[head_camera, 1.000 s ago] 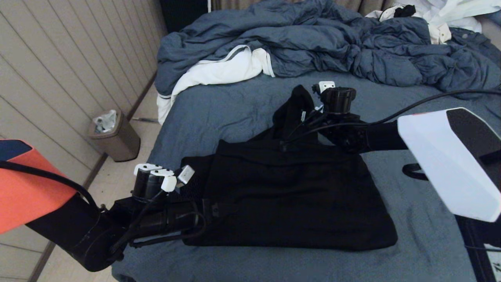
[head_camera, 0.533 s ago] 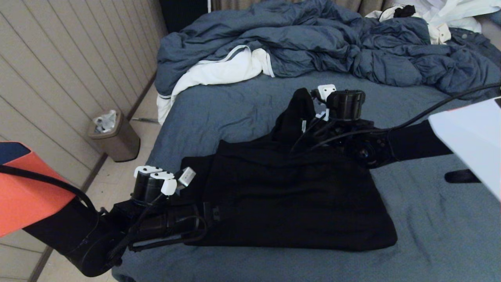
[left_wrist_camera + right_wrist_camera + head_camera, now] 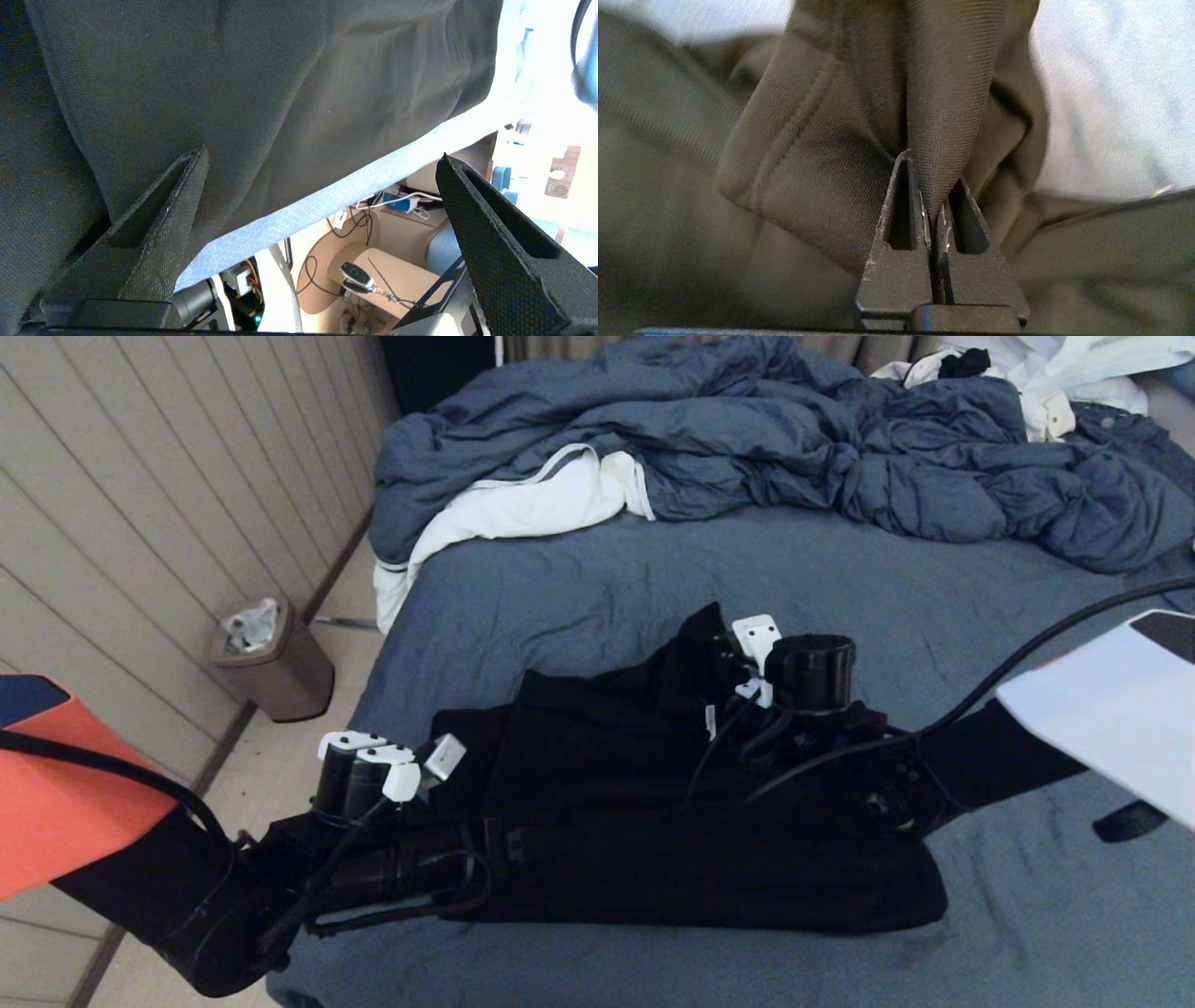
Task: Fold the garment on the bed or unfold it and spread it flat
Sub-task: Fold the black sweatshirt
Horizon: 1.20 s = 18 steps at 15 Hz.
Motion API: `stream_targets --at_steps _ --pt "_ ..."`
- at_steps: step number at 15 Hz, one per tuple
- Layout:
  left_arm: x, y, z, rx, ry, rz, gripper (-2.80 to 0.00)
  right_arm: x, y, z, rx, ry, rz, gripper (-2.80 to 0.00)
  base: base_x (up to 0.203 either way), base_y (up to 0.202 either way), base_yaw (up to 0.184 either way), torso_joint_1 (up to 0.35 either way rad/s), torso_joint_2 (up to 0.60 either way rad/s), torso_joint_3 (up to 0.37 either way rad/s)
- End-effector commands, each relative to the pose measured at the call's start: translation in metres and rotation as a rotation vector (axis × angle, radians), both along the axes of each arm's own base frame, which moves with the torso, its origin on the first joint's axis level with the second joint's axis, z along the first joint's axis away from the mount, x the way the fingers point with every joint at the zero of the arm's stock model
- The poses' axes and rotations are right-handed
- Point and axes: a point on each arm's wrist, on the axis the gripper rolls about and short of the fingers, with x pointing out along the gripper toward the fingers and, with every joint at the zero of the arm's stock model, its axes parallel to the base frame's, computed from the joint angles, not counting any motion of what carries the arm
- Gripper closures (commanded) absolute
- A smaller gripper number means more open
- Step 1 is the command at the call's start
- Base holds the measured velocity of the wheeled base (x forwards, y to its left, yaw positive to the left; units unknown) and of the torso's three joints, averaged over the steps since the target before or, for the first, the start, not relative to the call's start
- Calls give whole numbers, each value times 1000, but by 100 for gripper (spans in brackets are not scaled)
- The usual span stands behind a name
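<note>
The black garment [image 3: 672, 831] lies folded into a rough rectangle on the near middle of the bed [image 3: 579, 588]. My right gripper [image 3: 711, 658] is at the garment's far edge, low over it, shut on a raised fold of the black fabric. In the right wrist view that gripper [image 3: 933, 177] pinches a ridge of the garment [image 3: 808, 154], with the bed [image 3: 1111, 93] pale behind it. My left gripper [image 3: 504, 845] rests at the garment's left edge. In the left wrist view this gripper [image 3: 322, 153] is open, and one of its fingers [image 3: 159, 224] lies against the garment [image 3: 261, 84].
A rumpled blue-grey duvet [image 3: 747, 439] with white lining [image 3: 532, 504] covers the far part of the bed. White clothing [image 3: 1074, 373] lies at the far right. A brown bin [image 3: 271, 658] stands on the floor by the panelled wall at left.
My right gripper has come nearer with the pinched fabric, laying that raised part down toward the folded body. The left arm has not moved.
</note>
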Motion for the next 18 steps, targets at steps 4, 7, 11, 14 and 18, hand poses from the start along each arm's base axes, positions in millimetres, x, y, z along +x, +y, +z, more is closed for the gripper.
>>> stream_targets --at_steps 4,7,11,14,18 --pt "-1 0 0 -4 2 -2 -280 -28 8 -29 -63 58 56 0 0 0 0 0 0 0" --pt "-1 0 0 -4 2 -3 -280 -26 2 -28 -72 51 34 0 0 0 0 0 0 0" --pt "-1 0 0 -3 3 -3 -280 -36 -7 -6 -75 2 21 0 0 0 0 0 0 0" --pt "-1 0 0 -4 2 -5 -280 -51 -10 7 -113 -29 12 0 0 0 0 0 0 0" --pt "-2 -1 0 -5 3 -7 -280 -51 -11 8 -124 -34 12 0 0 0 0 0 0 0"
